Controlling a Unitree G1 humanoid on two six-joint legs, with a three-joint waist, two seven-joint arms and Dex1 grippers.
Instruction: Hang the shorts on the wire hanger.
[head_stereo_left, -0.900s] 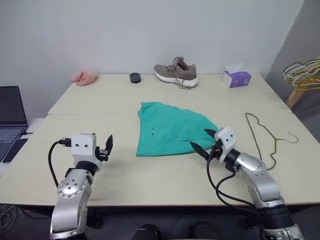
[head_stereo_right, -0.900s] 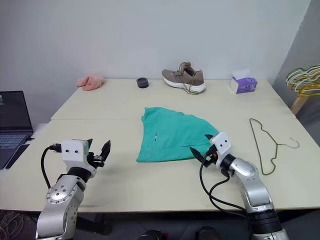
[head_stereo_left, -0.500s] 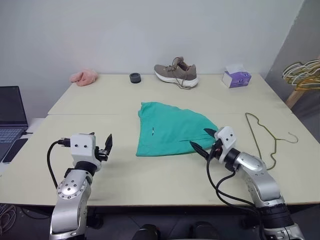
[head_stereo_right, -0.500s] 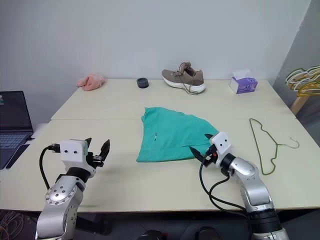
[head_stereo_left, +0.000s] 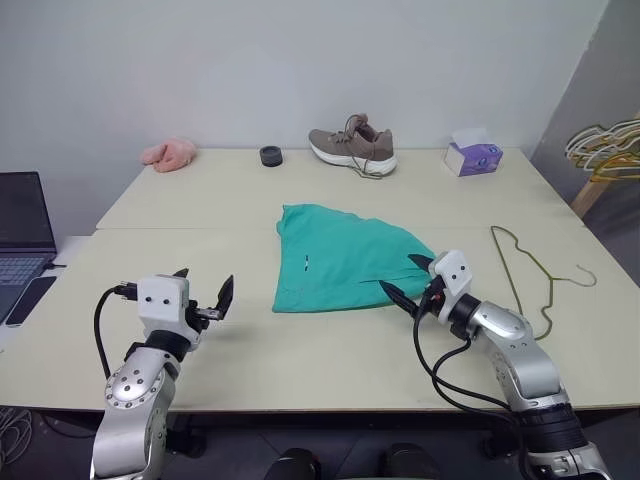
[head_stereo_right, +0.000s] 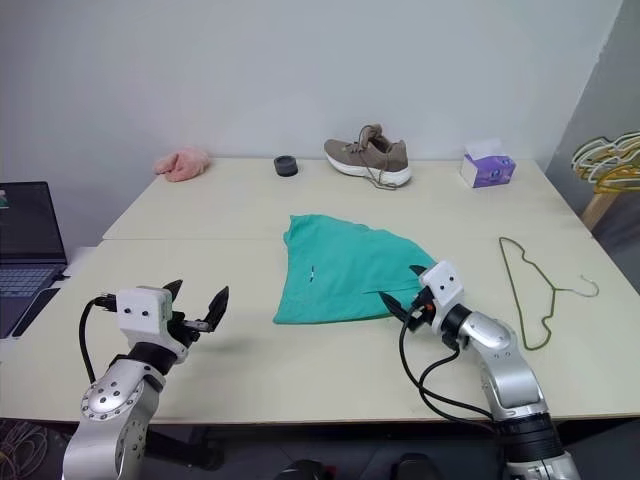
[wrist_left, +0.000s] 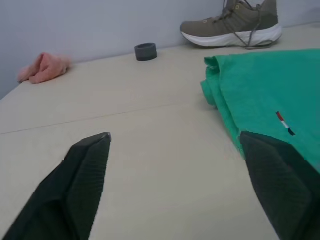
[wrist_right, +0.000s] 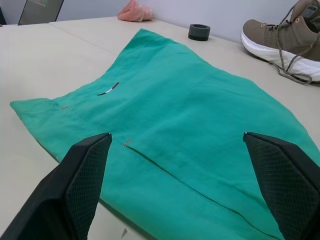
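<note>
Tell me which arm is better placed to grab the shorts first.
Probably the right. The right gripper hangs open at the edge of the shorts; the left gripper stands off to their side.

teal shorts (head_stereo_left: 345, 257) flat — wire hanger (head_stereo_left: 528, 270) beside

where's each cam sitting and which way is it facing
Left and right eye views: on the head, looking forward and down over the table; both arms show, left gripper and right gripper open.
Left wrist view: on the left wrist, facing the shorts, shoe and pink cloth; its fingers show.
Right wrist view: on the right wrist, facing the shorts closely; its fingers show.
Shared by all: shorts, shoe.
</note>
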